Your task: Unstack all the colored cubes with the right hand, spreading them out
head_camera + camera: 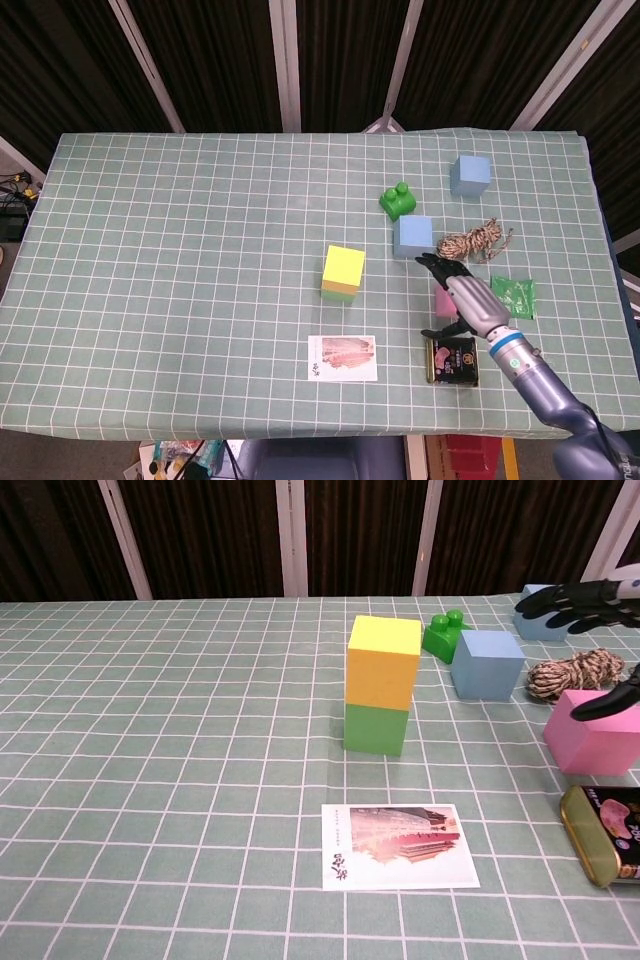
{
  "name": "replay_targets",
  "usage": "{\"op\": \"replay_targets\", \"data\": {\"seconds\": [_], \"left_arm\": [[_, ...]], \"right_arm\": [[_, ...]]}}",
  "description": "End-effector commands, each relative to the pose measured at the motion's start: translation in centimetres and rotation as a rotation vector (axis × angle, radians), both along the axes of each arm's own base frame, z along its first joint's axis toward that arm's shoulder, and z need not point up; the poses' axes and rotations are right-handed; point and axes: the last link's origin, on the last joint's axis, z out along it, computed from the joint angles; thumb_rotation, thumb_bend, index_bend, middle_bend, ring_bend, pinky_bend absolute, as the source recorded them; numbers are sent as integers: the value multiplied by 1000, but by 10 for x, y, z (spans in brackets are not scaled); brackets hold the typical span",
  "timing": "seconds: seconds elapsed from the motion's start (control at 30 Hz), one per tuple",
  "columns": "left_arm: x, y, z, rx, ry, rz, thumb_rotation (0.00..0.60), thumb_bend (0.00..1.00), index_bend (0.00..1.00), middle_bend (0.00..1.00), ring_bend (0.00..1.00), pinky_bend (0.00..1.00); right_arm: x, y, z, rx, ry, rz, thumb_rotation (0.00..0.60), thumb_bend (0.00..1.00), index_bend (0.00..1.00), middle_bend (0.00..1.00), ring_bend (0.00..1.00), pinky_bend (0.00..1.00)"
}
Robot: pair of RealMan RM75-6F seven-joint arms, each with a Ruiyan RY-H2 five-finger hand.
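I am seeing the right robot hand (pixel 468 300) hanging over the pink cube (pixel 444 300) in the head view, fingers spread and holding nothing. From above it is covering most of that cube, so I cannot tell whether it is touching it. The chest view is giving me only the dark fingertips (pixel 560 598) coming in at the right edge, with the thumb tip above the pink cube's top face; the palm is staying out of that frame. The left robot hand is not showing in either view.

The chest view is showing what the head view hides: the yellow cube (pixel 384 662) is sitting squarely on the green cube (pixel 376 728), a two-high stack near the middle of the worktop (pixel 180 260). From above I am seeing mostly the yellow top with a green sliver below.

Around the stack, one blue cube (pixel 413 236) is lying just beside the green toy brick (pixel 398 199), another blue cube (pixel 470 174) farther back. A coil of twine (pixel 470 242) and a green packet (pixel 514 296) are lying to the right; the packet is outside the chest view. A dark tin (pixel 452 360) and a picture card (pixel 342 358) are sitting near the front edge.
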Motion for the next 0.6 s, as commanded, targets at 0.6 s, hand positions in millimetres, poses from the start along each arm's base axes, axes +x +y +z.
{"op": "replay_targets", "data": {"seconds": [0.6], "left_arm": [[-3, 0, 7, 18, -24, 4, 600, 169, 204, 0, 0, 48]], "right_arm": [[70, -19, -58, -168, -57, -64, 600, 149, 46, 0, 4, 0]]}}
